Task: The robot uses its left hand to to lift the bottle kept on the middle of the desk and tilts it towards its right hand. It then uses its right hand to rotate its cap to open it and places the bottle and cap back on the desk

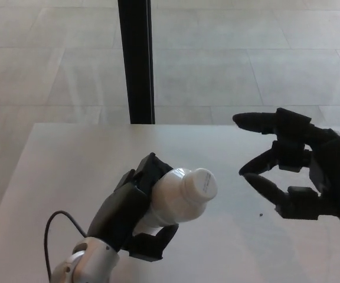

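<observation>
Pale floor tiles and a dark vertical post (136,59) filled the background behind a plain white tabletop (58,171). Above that surface, the left hand (131,215) was wrapped around the body of a white bottle (176,197), its thumb and fingers clamped from both sides so the bottle was carried clear of the tabletop rather than resting on it. The bottle was tilted, with its white cap (199,184) pointing up and toward the robot's right, which appeared meant to present the cap to the other hand. A thin black cable (52,236) looped near the left wrist.

The right hand (294,165) hovered to the right of the cap, near it but apart, with nothing in it. Its thumb and fingers (258,122) were spread wide and aimed at the cap, a pose that suited closing around it. Judging by this, the lift and tilt looked done, while the twisting of the cap had not yet begun; the cap sat on the bottle's neck.
</observation>
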You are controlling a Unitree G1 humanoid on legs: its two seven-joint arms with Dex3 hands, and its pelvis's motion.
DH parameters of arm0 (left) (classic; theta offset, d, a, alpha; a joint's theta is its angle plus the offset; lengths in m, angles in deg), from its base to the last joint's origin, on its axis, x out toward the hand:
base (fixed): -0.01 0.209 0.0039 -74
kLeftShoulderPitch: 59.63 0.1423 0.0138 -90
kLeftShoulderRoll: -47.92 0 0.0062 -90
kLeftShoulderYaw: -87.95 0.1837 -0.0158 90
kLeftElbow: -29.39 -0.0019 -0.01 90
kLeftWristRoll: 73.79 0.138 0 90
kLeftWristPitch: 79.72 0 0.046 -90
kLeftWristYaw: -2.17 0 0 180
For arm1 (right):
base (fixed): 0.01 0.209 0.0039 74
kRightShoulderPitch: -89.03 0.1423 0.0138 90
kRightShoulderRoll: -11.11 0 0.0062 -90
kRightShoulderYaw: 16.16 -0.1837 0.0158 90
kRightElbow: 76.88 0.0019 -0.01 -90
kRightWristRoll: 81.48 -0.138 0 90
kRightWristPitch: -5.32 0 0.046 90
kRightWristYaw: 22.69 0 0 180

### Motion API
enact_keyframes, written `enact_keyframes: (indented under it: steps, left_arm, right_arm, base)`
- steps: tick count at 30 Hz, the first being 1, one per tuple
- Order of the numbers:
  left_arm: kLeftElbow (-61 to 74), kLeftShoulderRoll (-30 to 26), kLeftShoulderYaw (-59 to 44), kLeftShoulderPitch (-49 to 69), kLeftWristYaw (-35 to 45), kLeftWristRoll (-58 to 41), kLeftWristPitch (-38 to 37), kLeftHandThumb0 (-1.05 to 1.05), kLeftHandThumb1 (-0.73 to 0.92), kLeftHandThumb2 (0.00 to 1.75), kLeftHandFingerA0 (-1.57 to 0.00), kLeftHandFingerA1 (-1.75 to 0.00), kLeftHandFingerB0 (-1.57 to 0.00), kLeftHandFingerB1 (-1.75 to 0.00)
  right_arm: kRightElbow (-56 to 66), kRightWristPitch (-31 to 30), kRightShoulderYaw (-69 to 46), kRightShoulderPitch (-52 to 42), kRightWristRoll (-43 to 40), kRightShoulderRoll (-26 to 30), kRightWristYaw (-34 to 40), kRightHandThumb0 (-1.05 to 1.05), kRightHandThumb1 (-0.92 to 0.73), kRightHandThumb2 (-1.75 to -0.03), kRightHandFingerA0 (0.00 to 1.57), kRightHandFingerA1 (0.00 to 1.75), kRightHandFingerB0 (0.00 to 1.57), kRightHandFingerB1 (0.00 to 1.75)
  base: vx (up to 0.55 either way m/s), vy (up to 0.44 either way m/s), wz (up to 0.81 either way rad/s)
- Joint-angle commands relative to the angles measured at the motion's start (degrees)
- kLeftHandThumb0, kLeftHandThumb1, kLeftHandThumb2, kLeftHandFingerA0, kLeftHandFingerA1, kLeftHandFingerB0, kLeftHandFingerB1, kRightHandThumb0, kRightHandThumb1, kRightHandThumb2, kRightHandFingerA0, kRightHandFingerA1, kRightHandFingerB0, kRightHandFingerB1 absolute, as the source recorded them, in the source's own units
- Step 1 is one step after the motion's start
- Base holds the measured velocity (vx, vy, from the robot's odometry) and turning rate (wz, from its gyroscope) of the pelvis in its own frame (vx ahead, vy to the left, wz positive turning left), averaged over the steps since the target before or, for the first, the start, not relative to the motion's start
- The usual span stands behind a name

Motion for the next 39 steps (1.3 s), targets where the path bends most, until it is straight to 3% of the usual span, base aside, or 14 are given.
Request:
enact_keyframes:
  steps: [1,2,3,4,6,8,9,11,12,13,14,15,26,39]
  left_arm:
    - [-1.03,0.38,0.01,-0.84,-0.16,1.54,0.76,0.09,0.49,1.44,-0.98,-1.75,-0.83,-1.73]
    - [-1.12,0.43,-0.09,-0.93,-0.10,1.46,0.58,0.09,0.49,1.44,-0.98,-1.75,-0.83,-1.73]
    - [-1.22,0.42,-0.20,-1.03,-0.12,1.45,0.30,0.09,0.48,1.44,-0.98,-1.75,-0.83,-1.73]
    - [-1.68,0.65,-0.42,-1.13,-0.50,1.18,-0.43,0.05,0.49,1.49,-1.02,-1.75,-0.92,-1.57]
    - [-1.01,0.07,-0.06,-0.93,-0.33,2.13,-0.42,0.07,0.48,1.43,-0.95,-1.75,-0.81,-1.73]
    - [-0.93,-0.11,-0.01,-0.99,-0.29,2.37,-0.48,0.07,0.48,1.43,-0.95,-1.75,-0.81,-1.73]
    - [-0.89,0.29,0.07,-0.75,-0.49,2.26,-0.43,0.04,0.48,1.48,-0.99,-1.75,-0.90,-1.57]
    - [-0.57,0.55,-0.08,-0.75,-0.34,2.27,0.57,0.08,0.48,1.44,-0.98,-1.75,-0.83,-1.73]
    - [-0.34,0.66,-0.13,-0.84,-0.12,2.23,1.19,0.06,0.49,1.42,-0.97,-1.75,-0.83,-1.74]
    - [-0.22,0.83,-0.21,-0.98,0.10,2.18,1.81,0.02,0.51,1.45,-1.00,-1.75,-0.90,-1.57]
    - [-0.40,0.84,-0.24,-0.99,0.08,2.15,1.52,0.02,0.51,1.45,-1.00,-1.75,-0.90,-1.57]
    - [-0.49,0.85,-0.27,-1.09,0.37,2.14,1.82,0.06,0.48,1.43,-0.97,-1.75,-0.82,-1.73]
    - [-0.03,2.14,-0.25,-0.61,0.72,2.25,2.93,0.07,0.47,1.41,-0.93,-1.75,-0.80,-1.72]
    - [0.21,2.56,-0.09,-0.41,0.54,2.45,2.62,0.09,0.47,1.38,-0.93,-1.75,-0.81,-1.71]
  right_arm:
    - [-0.99,-2.10,1.04,-0.76,4.40,0.24,0.41,-0.64,-0.60,-0.59,0.74,0.88,0.48,0.38]
    - [-1.17,-2.13,1.26,-0.83,4.92,0.32,0.31,-0.64,-0.60,-0.59,0.74,0.88,0.48,0.38]
    - [-1.60,-1.87,1.51,-0.93,5.34,0.32,0.25,-0.66,-0.48,-0.90,0.80,0.90,0.40,0.52]
    - [-1.74,-1.97,1.76,-1.12,5.63,0.38,0.14,-0.63,-0.59,-0.58,0.74,0.89,0.48,0.39]
    - [-1.63,-1.01,2.24,-2.78,5.81,0.84,-0.75,-0.66,-0.59,-0.60,0.75,0.92,0.48,0.38]
    - [-1.63,-1.01,2.30,-2.92,6.16,0.85,-0.95,-0.66,-0.59,-0.60,0.75,0.92,0.48,0.38]
    - [-0.87,-1.57,2.51,-3.94,6.73,1.17,-1.02,-0.67,-0.61,-0.59,0.76,0.93,0.48,0.38]
    - [-0.22,-3.01,2.88,-4.16,7.67,1.33,-1.10,-0.77,-0.67,-0.62,0.75,0.93,0.48,0.38]
    - [0.02,-3.49,2.95,-4.24,7.67,1.34,-1.25,-0.79,-0.71,-0.62,0.76,0.95,0.48,0.38]
    - [0.27,-3.73,3.03,-4.37,7.92,1.33,-1.46,-0.80,-0.72,-0.63,0.74,0.95,0.48,0.38]
    - [0.36,-3.70,3.10,-4.45,8.20,1.32,-1.48,-0.80,-0.72,-0.63,0.74,0.95,0.48,0.38]
    - [0.47,-3.69,3.39,-4.44,9.01,1.38,-1.35,-0.82,-0.74,-0.63,0.76,0.97,0.47,0.38]
    - [2.27,-6.06,4.20,-3.73,10.55,0.05,-1.39,-0.85,-0.63,-0.68,0.77,0.97,0.42,0.39]
    - [2.08,-5.22,4.54,-4.48,12.18,-1.07,-1.25,-0.84,-0.70,-0.62,0.78,1.04,0.30,0.36]
  base:
    - [0.00,0.000,0.00]
    - [0.00,0.000,0.00]
    - [0.00,0.000,0.00]
    - [0.00,0.000,0.00]
    - [0.00,0.000,0.00]
    - [0.00,0.000,0.00]
    - [0.00,0.000,0.00]
    - [0.00,0.000,0.00]
    - [0.00,0.000,0.00]
    - [0.00,0.000,0.00]
    - [0.00,0.000,0.00]
    - [0.00,0.000,0.00]
    - [0.00,0.000,0.00]
    - [0.00,0.000,0.00]
